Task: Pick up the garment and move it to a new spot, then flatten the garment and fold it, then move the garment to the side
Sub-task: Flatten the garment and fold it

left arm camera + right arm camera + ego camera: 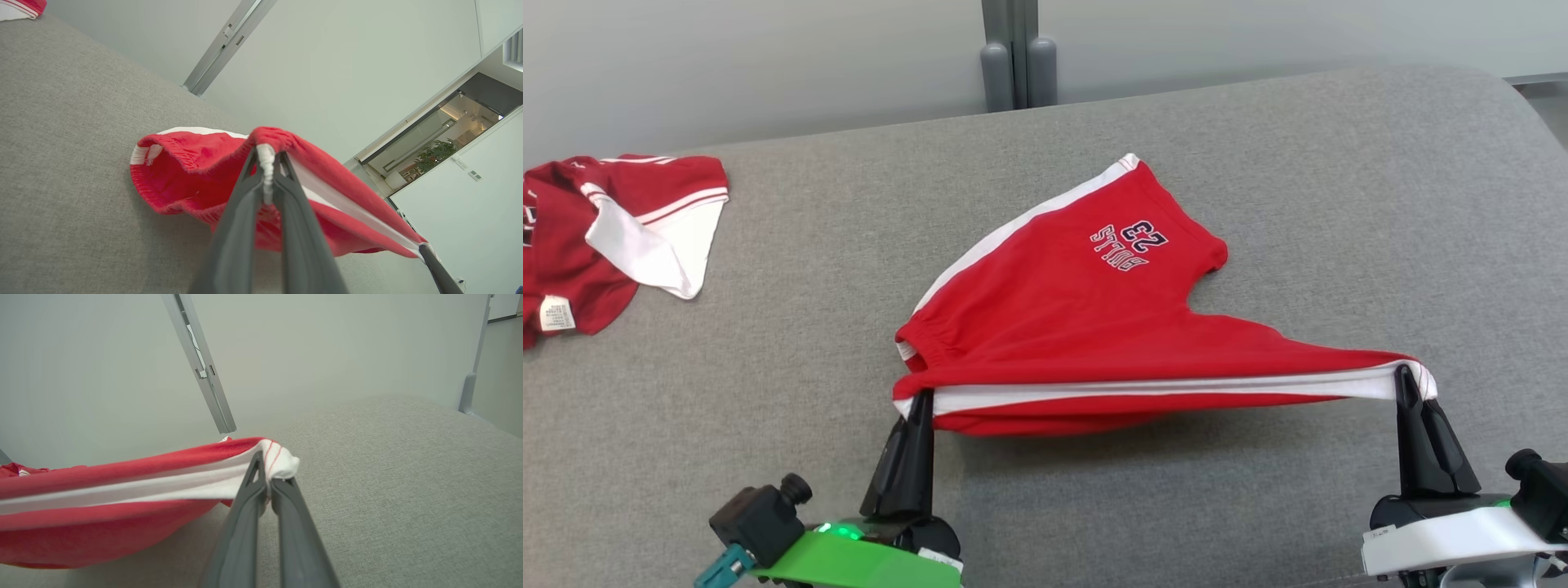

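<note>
Red shorts [1078, 318] mid grey fabric surface [1258, 204], near edge lifted, stretched taut. Left pincer [923, 402] clamped on waistband end, right pincer [1405, 380] on striped hem. Second red garment [605, 237] far left.

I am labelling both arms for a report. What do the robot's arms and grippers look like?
Both grippers have two long, dark, tapering fingers. The left gripper sits on a bright green shell with a small green light; the right gripper sits on a white shell. The left camera and right camera are black.
</note>
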### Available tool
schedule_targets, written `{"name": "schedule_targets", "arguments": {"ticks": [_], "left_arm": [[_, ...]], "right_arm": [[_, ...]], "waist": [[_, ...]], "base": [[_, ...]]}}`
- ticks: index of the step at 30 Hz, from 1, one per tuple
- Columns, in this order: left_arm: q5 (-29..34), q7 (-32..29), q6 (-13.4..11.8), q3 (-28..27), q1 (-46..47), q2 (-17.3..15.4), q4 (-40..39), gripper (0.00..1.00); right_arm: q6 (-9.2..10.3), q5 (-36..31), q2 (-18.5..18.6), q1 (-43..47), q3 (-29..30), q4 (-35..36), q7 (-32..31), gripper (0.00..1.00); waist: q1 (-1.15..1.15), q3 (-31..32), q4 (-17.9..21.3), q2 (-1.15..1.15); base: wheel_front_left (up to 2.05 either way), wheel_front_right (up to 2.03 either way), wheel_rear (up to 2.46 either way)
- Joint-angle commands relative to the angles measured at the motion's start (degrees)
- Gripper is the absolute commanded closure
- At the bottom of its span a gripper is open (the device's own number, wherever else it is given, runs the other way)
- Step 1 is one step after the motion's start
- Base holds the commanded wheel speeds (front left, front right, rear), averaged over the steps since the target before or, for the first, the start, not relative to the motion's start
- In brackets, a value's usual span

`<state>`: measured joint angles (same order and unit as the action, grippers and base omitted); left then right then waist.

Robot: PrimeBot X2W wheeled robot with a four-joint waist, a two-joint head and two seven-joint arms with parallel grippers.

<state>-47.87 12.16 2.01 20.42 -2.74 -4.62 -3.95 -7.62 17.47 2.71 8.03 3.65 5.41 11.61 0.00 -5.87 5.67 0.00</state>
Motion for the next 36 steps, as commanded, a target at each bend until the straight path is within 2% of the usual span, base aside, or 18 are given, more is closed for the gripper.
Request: {"name": "schedule_targets", "arguments": {"ticks": [1,7,10,15,20,22,29,36], "left_arm": [[-0.05,0.02,-0.55,-0.12,-0.87,-0.16,0.04,1.0],[-2.76,-1.24,-1.71,1.84,0.53,0.87,2.8,1.0],[-5.32,-1.71,-2.96,2.28,3.27,1.28,4.64,1.0],[-12.5,-3.07,-5.9,3.48,10.33,1.56,9.56,1.0],[-20.8,-2.51,-10.14,6.73,19.45,1.59,15.36,1.0],[-23.66,-2.09,-10.95,7.78,22.76,1.59,17.43,1.0],[-27.7,-0.28,-12.41,11.76,32.72,1.6,23.87,1.0],[-30.04,1.28,-12.55,15.74,38.87,1.61,28.6,1.0]], "right_arm": [[0.24,0.01,0.33,-0.3,0.62,-0.8,-0.17,1.0],[0.22,-2.41,0.3,-4.94,0.9,-4.2,-1.53,1.0],[0.21,-6.42,0.32,-9.44,1.84,-6.23,-3.49,1.0],[0.21,-9.84,0.62,-20.11,2.07,-11.97,-7.23,1.0],[0.2,-11.14,3.25,-31.46,-0.19,-21.41,-10.19,1.0],[0.19,-10.86,4.82,-35.72,-1.2,-25.45,-10.99,1.0],[0.19,-9.23,9.05,-47.86,-6.33,-37.11,-12.13,1.0],[0.19,-7.08,11.98,-57.29,-11.55,-47.16,-12.32,1.0]], "waist": [[0.0,-0.89,-0.95,0.0],[0.0,-4.29,-3.34,0.0],[0.0,-6.22,-4.68,0.0],[0.0,-9.23,-7.15,0.0],[0.0,-11.9,-9.57,0.0],[0.0,-12.84,-10.34,0.0],[0.0,-15.83,-12.67,0.0],[0.0,-17.46,-13.93,0.0]], "base": [[0.0,0.0,0.0],[0.0,0.0,0.0],[0.0,0.0,0.0],[0.0,0.0,0.0],[0.0,0.0,0.0],[0.0,0.0,0.0],[0.0,0.0,0.0],[0.0,0.0,0.0]]}}
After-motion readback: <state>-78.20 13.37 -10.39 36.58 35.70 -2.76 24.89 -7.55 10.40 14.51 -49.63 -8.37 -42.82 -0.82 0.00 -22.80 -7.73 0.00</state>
